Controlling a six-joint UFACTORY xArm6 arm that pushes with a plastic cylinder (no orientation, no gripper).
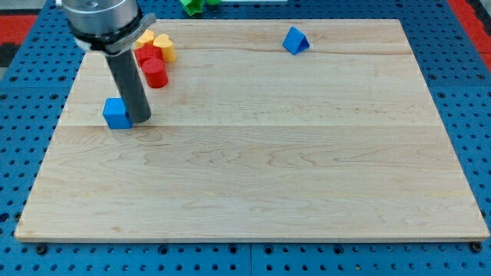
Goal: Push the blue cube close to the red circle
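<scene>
Camera view showed wooden board (253,176), mostly bare. Red circle (155,73) sat near view's top left, in cluster with yellow pieces (163,46). Blue cube (116,113) lay just below, slightly left. My tip (140,121) touched cube's right side; plain rod, nothing to open or close. Blue wedge (294,41) far off, irrelevant.

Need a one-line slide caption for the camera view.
My tip touches the blue cube on its right; the red circle sits above, toward the view's top.

Bare wooden board (268,169) across centre and right — crowded only top-left: red circle (155,73), yellow blocks (163,44).
</scene>
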